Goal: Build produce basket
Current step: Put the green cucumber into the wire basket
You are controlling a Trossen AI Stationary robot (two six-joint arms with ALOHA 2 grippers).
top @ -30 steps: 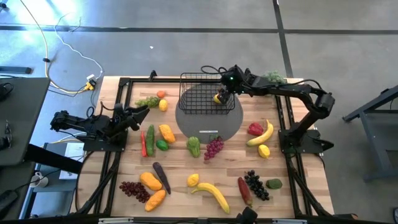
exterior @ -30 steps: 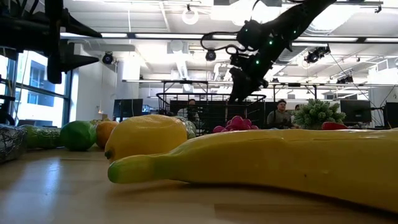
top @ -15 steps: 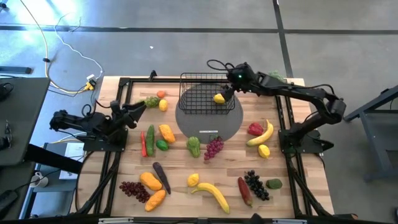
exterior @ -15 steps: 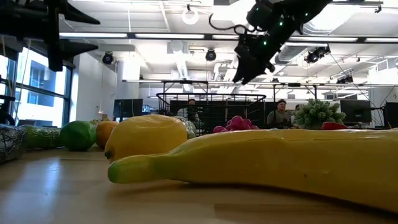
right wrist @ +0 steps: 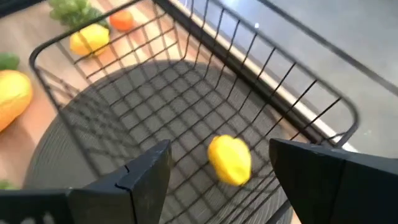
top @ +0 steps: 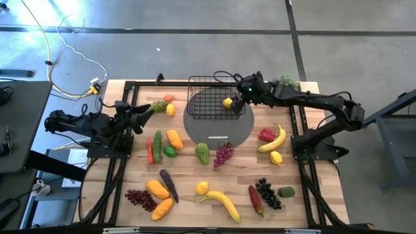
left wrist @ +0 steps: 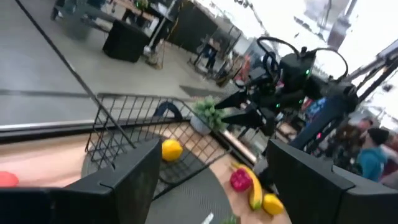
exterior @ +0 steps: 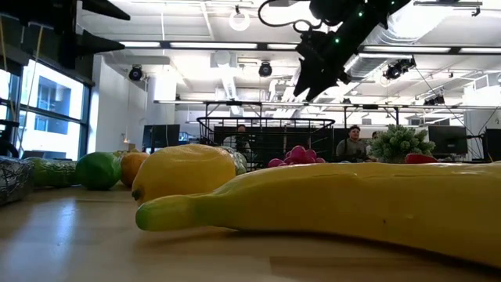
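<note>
From above, the black wire basket (top: 214, 96) stood on a grey round disc (top: 218, 127) at the far middle of the table (top: 195, 175), and a single yellow lemon (top: 228, 102) lay inside it near its right wall. The right hand (top: 238, 103) hung over that right edge of the basket, just beside the lemon, its fingers parted and holding nothing. The left hand (top: 144, 112) sat near the table's left edge, close to a green grape bunch (top: 156, 106), and was also spread wide and empty. The rest of the produce lay scattered on the wood: a banana (top: 223, 203) near the front, a red pepper (top: 266, 134) to the right, purple grapes (top: 223, 154) just in front of the disc. In the low view a big banana (exterior: 329, 207) and a lemon (exterior: 184, 172) filled the foreground, the basket (exterior: 266, 135) stood far behind them, and the right hand (exterior: 310, 74) hung in the air above its rim. People sat in the room beyond. The left wrist view looked past its own two well-separated fingers (left wrist: 121, 180) at the basket (left wrist: 149, 124) with the lemon (left wrist: 171, 150) in it. The right wrist view looked straight down into the basket (right wrist: 186, 81), with the lemon (right wrist: 229, 160) resting on the mesh floor between its spread fingers (right wrist: 146, 177), untouched.
</note>
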